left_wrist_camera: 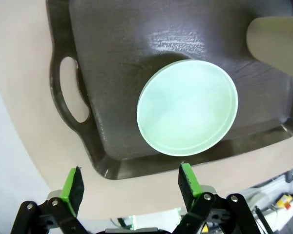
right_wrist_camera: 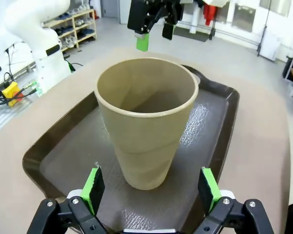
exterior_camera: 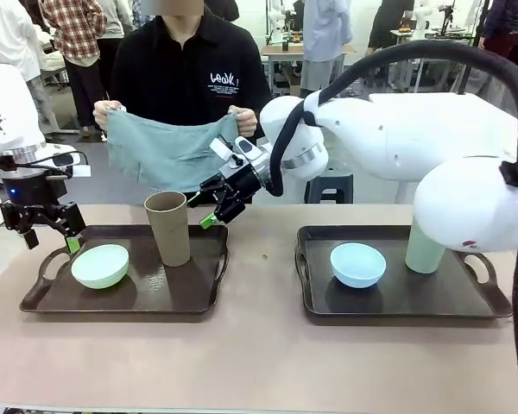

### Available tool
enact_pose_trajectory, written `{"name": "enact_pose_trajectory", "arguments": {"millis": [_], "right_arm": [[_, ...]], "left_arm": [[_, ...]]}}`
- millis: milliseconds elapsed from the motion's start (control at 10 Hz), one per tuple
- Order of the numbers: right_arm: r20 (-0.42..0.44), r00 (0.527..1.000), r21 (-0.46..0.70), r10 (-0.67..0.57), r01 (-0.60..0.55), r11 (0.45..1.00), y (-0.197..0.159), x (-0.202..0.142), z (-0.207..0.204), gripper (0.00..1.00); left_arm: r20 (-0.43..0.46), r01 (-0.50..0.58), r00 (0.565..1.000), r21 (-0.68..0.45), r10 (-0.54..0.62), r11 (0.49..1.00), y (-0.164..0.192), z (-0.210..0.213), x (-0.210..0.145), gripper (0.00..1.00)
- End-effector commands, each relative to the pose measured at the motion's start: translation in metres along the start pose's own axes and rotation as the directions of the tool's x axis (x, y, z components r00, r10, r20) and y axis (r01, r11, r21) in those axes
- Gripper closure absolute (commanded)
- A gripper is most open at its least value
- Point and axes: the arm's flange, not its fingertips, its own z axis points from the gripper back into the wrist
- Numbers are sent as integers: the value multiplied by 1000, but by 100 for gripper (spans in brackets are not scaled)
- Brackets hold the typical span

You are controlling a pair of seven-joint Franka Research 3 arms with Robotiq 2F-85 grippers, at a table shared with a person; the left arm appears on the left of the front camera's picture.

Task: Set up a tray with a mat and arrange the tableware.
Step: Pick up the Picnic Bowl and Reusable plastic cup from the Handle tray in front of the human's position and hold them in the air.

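A dark left tray [exterior_camera: 198, 293] holds a pale green bowl [exterior_camera: 100, 265] and a brown cup [exterior_camera: 168, 227]. A matching right tray [exterior_camera: 397, 306] carries a light blue bowl [exterior_camera: 357, 263] and a pale green cup [exterior_camera: 425, 246]. Behind the table a person spreads a grey-green mat [exterior_camera: 168, 151] with both hands. My left gripper [exterior_camera: 52, 240] hangs open by the left tray's near left corner; in its wrist view the bowl [left_wrist_camera: 187, 107] lies ahead of the open gripper [left_wrist_camera: 129, 187]. My right gripper [exterior_camera: 205, 210] is open just right of the brown cup [right_wrist_camera: 145, 122], which stands ahead of the green pads [right_wrist_camera: 94, 187].
The brown cup's side [left_wrist_camera: 276, 41] edges into the left wrist view. A tray handle [left_wrist_camera: 71, 92] sits beside the bowl. My left gripper [right_wrist_camera: 151, 19] shows beyond the cup in the right wrist view. Bare table [exterior_camera: 259, 362] lies in front of both trays.
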Motion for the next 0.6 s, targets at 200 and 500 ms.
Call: {"name": "enact_pose_trajectory", "arguments": {"millis": [200, 500], "right_arm": [[-17, 998, 69, -59, 60, 996, -36, 1, -17, 0], [-12, 999, 120, -50, 51, 991, -39, 3, -35, 0]], "left_arm": [[13, 16, 1000, 27, -16, 1000, 2, -18, 9, 0], [40, 4, 999, -8, -4, 1000, 1, -33, 16, 0]]}}
